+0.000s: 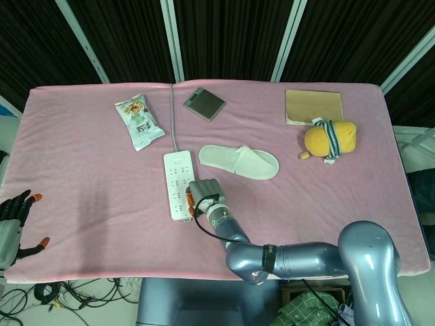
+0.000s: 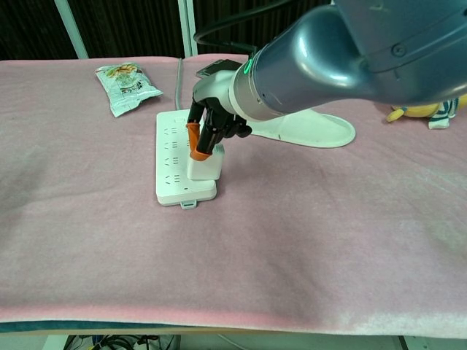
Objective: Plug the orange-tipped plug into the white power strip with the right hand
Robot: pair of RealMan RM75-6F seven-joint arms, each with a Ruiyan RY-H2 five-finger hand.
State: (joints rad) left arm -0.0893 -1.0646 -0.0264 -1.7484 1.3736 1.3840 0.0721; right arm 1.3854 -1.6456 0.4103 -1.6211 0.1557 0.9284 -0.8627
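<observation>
Chest view, right hand (image 2: 208, 127) on plug (image 2: 203, 162)

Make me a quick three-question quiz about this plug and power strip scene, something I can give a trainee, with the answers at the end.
1. True or false: the right hand touches the white plug standing on the power strip.
2. Which object lies just right of the strip in the head view? A) snack packet B) white slipper C) plush toy
3. Fill in: the left hand sits at the table's ____ edge, holding nothing.

Key: 1 true; 2 B; 3 left
</observation>
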